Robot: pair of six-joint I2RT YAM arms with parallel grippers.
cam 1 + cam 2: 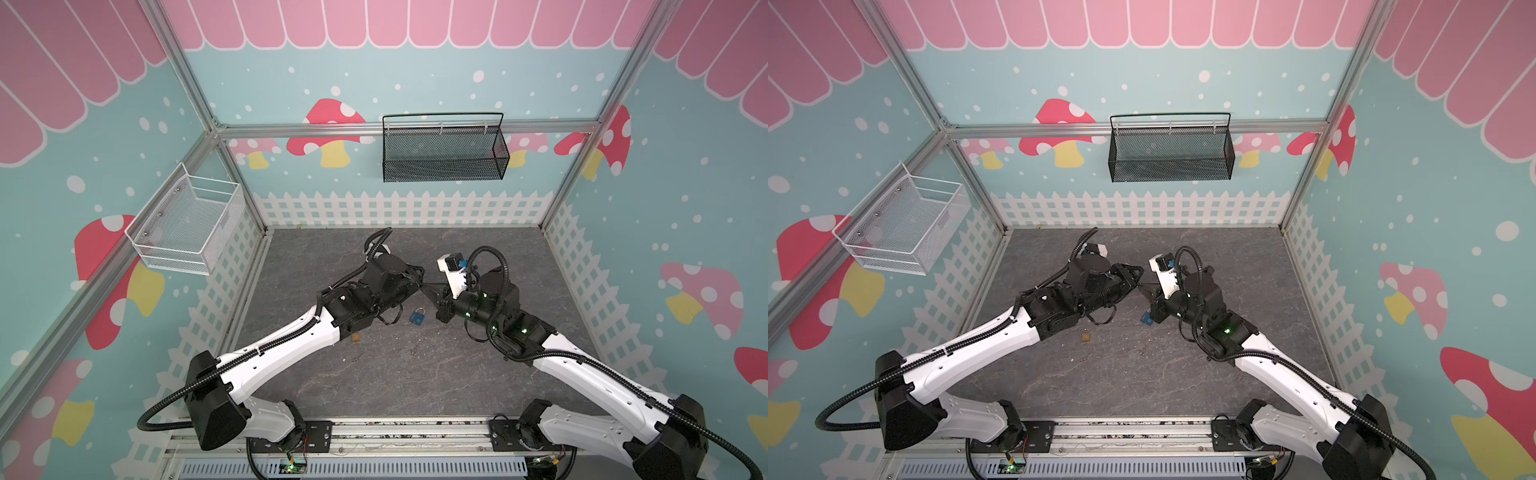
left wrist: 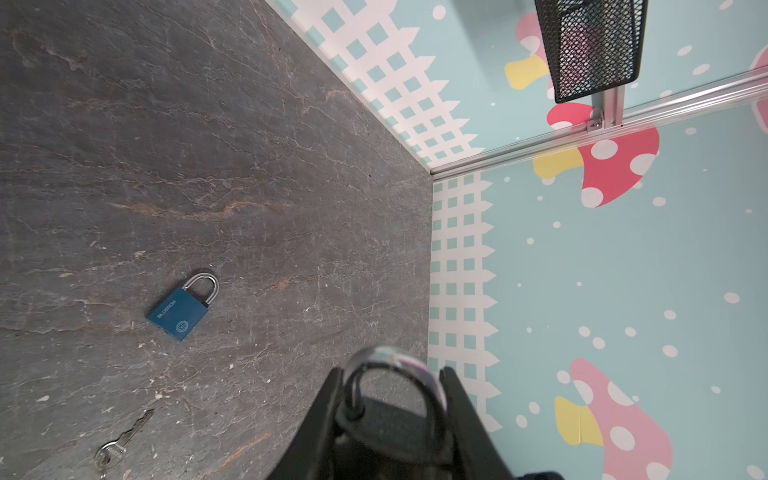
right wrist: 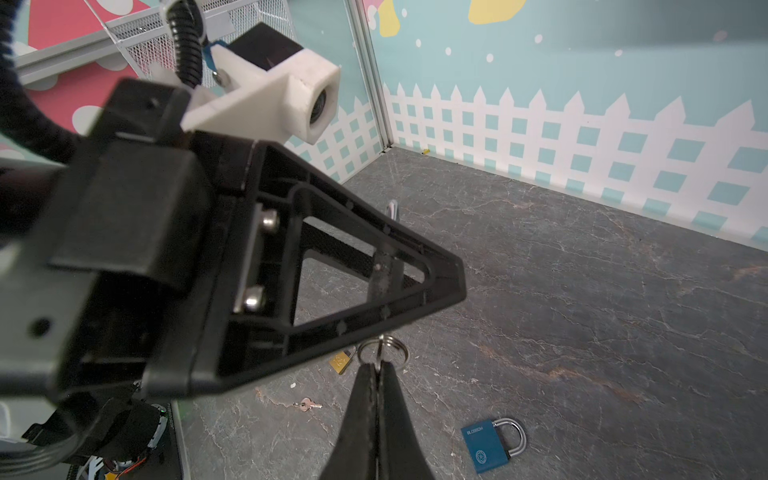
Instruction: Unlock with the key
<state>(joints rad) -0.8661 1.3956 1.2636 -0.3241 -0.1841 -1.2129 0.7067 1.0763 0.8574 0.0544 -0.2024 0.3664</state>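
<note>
While the two arms met nose to nose over the middle of the floor (image 1: 395, 374), the left gripper (image 2: 392, 399) was clamped part-way closed on a lock (image 2: 395, 419), its black fingers pressing the dark body from both sides and the rounded steel shackle poking out past the tips. The right gripper (image 3: 378, 374) had its slim black jaws pressed tight on the key (image 3: 380, 356), low in the middle of the right wrist view, a round wire ring hanging at its head. Whether the blade had reached the lock I could not tell; the left gripper's open-trussed plastic finger hid it.

A blue padlock (image 1: 417, 316), a flat rectangle with a silver shackle, lay just below the grippers in both top views. A small brass padlock (image 1: 356, 337) sat lower left of it, beside the left arm, and a spare key (image 3: 307, 405) lay near that. The grey, stone-veined floor was bare towards the walls, which stood well apart from both arms.
</note>
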